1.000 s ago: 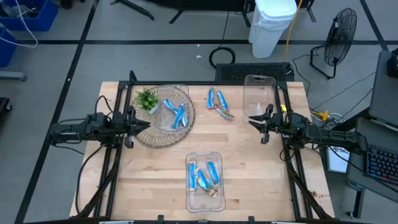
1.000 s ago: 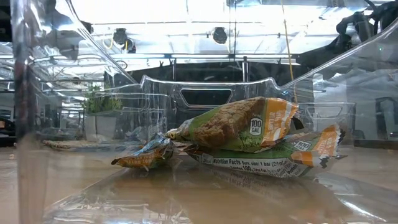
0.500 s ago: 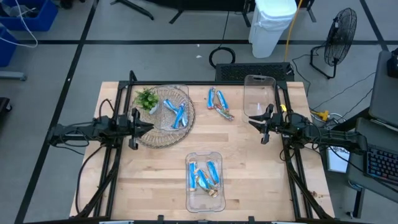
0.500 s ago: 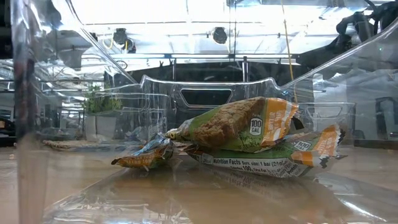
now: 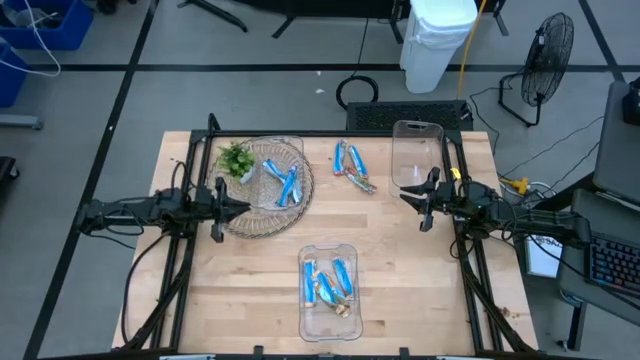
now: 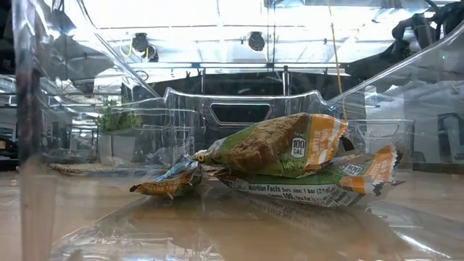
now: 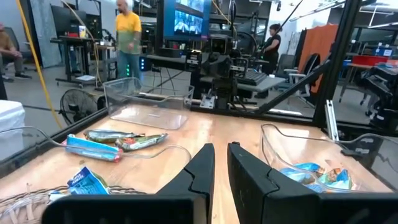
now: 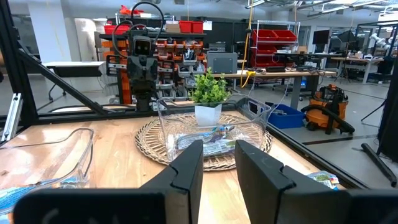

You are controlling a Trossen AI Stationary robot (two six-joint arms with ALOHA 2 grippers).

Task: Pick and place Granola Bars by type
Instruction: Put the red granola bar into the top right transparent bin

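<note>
Blue-and-white granola bars lie in three places. Some are in a clear tub (image 5: 283,185) on a round woven tray (image 5: 240,222). Others form a loose pile (image 5: 352,166) on the wood at the far middle, and more fill a clear tub (image 5: 328,290) at the near edge. That near tub also holds tan-and-green bars (image 6: 290,148). My left gripper (image 5: 236,206) hovers level at the woven tray's left rim, its fingers (image 7: 205,163) a narrow gap apart around nothing. My right gripper (image 5: 408,197) hangs open and level near the table's right side, also with nothing between its fingers (image 8: 189,158).
A small green plant (image 5: 235,158) in a white pot stands on the woven tray's far left part. An empty clear tub (image 5: 417,152) sits at the far right, just beyond my right gripper. Bare wood lies between the woven tray and the right arm. People stand in the room beyond.
My left gripper has sunk a little and edged toward the woven tray, keeping level with its gap unchanged. The bars and tubs have not moved.
</note>
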